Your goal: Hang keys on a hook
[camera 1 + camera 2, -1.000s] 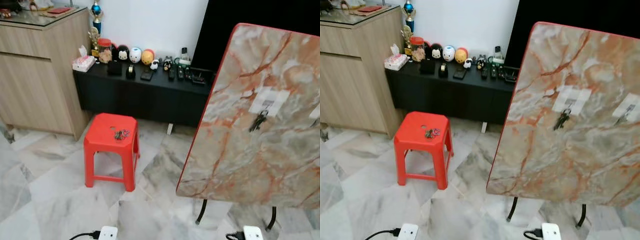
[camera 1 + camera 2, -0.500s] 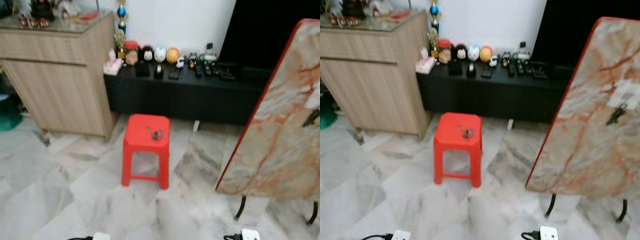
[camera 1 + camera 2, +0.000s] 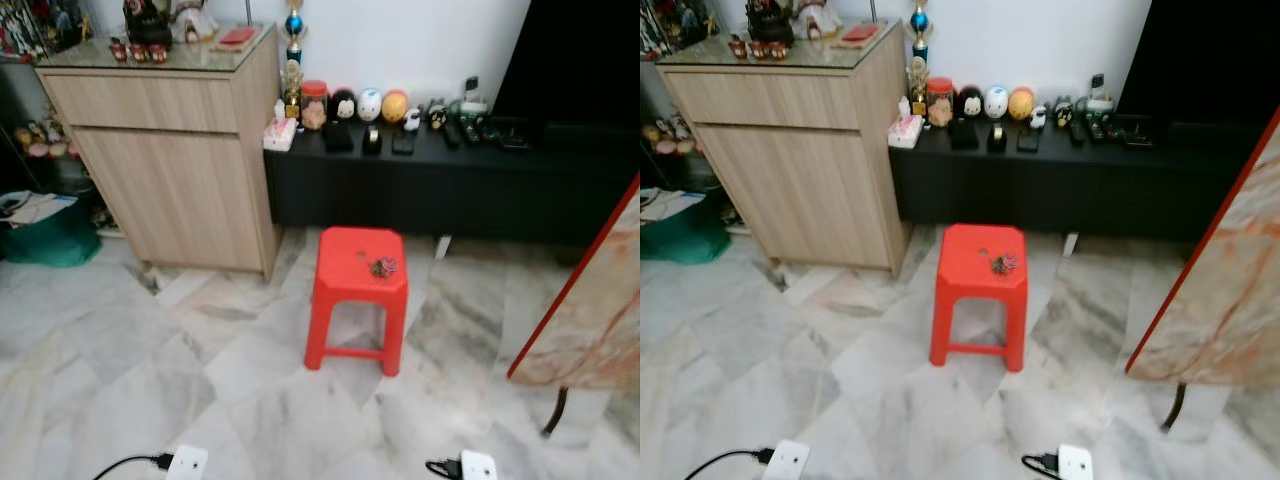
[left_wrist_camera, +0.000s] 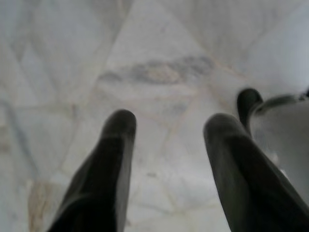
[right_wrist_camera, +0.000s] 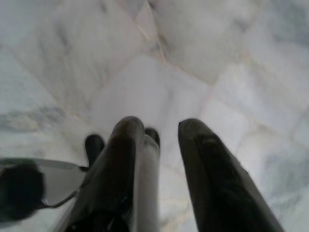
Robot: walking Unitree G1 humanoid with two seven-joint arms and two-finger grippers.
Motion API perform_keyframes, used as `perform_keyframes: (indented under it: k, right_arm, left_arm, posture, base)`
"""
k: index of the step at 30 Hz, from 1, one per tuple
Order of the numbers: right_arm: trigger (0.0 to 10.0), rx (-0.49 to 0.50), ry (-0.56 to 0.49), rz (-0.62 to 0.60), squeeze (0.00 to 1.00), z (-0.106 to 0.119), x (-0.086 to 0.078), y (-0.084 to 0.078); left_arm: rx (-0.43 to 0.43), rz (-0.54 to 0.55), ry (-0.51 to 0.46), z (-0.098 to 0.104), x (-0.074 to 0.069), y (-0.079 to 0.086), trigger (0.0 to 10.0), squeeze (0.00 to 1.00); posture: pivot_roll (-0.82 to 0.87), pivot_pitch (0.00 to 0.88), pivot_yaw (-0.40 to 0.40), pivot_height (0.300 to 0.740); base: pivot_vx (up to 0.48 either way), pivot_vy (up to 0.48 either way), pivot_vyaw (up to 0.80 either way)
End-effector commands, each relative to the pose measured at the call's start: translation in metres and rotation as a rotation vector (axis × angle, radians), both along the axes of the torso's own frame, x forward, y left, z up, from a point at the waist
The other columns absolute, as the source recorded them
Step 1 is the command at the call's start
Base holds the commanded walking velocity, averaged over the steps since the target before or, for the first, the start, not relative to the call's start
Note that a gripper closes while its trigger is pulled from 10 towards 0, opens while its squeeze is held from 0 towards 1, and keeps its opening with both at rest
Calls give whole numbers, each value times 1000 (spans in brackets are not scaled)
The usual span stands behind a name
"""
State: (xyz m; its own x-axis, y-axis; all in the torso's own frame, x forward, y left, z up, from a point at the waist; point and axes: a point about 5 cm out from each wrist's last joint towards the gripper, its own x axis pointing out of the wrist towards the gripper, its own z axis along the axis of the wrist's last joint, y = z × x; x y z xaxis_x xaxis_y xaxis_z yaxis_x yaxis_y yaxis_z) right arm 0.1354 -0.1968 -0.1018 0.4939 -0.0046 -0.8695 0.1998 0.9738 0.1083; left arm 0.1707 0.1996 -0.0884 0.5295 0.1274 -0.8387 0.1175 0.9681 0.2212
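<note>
We see the room evenly and softly lit, with faint shadow under the red stool and a dark, unreadable black panel behind it, the head views slightly soft, and both wrist views blurred, fingers out of focus against pale floor.

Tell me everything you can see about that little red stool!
The red stool looks like shiny moulded plastic, all one bright red colour. It has a squarish seat with rounded corners and four legs that spread outward a bit. It stands upright on the grey marble floor, in front of the long black cabinet and beside the wooden cupboard. A small bunch of keys lies on its seat, near the right edge. There is a small hole in the seat's middle.
</note>
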Motion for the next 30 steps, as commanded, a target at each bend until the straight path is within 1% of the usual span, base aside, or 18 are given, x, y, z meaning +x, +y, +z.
perform_keyframes:
  k: [1,2,6,12,19,24,27,30]
  right_arm:
    - [10000,4,-24,5,0,2,8,3]
    - [10000,2,-23,7,0,2,8,3]
    - [10000,-3,-23,6,0,2,7,2]
    - [10000,-3,-30,5,0,3,7,1]
    - [10000,-1,-27,-1,0,2,7,3]
    - [10000,7,-37,-32,0,2,7,4]
    - [10000,8,-38,-28,0,2,7,4]
    - [10000,11,-43,-39,0,2,7,4]
  left_arm:
    - [11,14,17,-1,-4,7,10000,0]
    - [11,15,17,-1,-4,7,10000,0]
    - [11,30,19,-2,-8,8,10000,0]
    - [-18,48,10,-3,-11,6,10000,0]
    - [-29,54,17,-4,-12,7,10000,0]
    - [-26,38,20,-4,-12,7,10000,0]
    - [-28,18,20,-3,-10,5,10000,0]
    - [-40,31,14,-3,-8,4,10000,0]
  posture:
    - [24,0,-36,722]
    - [25,0,-40,722]
    - [32,0,-55,722]
    - [31,0,-56,722]
    - [34,0,-55,722]
    - [32,0,-45,722]
    - [30,0,-44,722]
    - [31,0,-46,722]
  base:
    - [0,424,0]
    - [0,424,0]
    - [0,0,0]
    - [0,0,0]
    - [0,0,0]
    - [248,0,0]
    - [262,0,0]
    - [284,0,0]
